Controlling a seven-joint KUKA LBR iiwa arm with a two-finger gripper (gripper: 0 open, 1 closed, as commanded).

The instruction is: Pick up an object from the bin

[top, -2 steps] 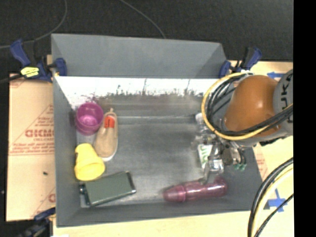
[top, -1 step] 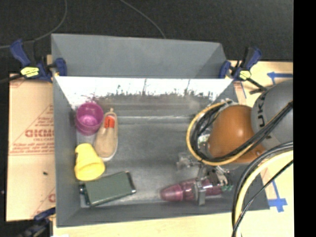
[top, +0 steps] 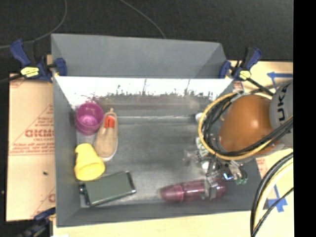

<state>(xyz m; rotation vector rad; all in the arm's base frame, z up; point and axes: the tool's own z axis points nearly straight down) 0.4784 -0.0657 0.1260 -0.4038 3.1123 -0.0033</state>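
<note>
Along the near wall of the bin (top: 158, 147), right of centre: 1 translucent purple bottle (top: 183, 192), lying flat on the floor. Its long axis runs left-right, roughly parallel to that wall. The left end is rounded and free. The right end is covered by the gripper (top: 215, 179), so I cannot tell which end carries the cap. The contents cannot be read through the tinted wall.

The gripper sits over the bottle's right end, seemingly touching or just above it. Jaw state: cannot tell, since the metal parts there merge with the wiring. Above it the orange cover (top: 244, 125) and looped cables (top: 207, 120) hide the right part of the bin floor.

The other contents are 4 items, all at the left side and well apart from the bottle:
- Purple cup (top: 89, 116), back left, upright with its mouth facing up; only its own purple inside is visible.
- Tan shoe-like item with a red-orange patch (top: 106, 138), just beside the cup, with the narrow tip toward the back wall.
- Yellow cup (top: 88, 162), in front of those 2 and tipped; the direction of its mouth is unclear.
- Dark flat rectangular case (top: 108, 187), near the front left corner, slightly skewed.

The centre of the floor is bare grey metal.
</note>
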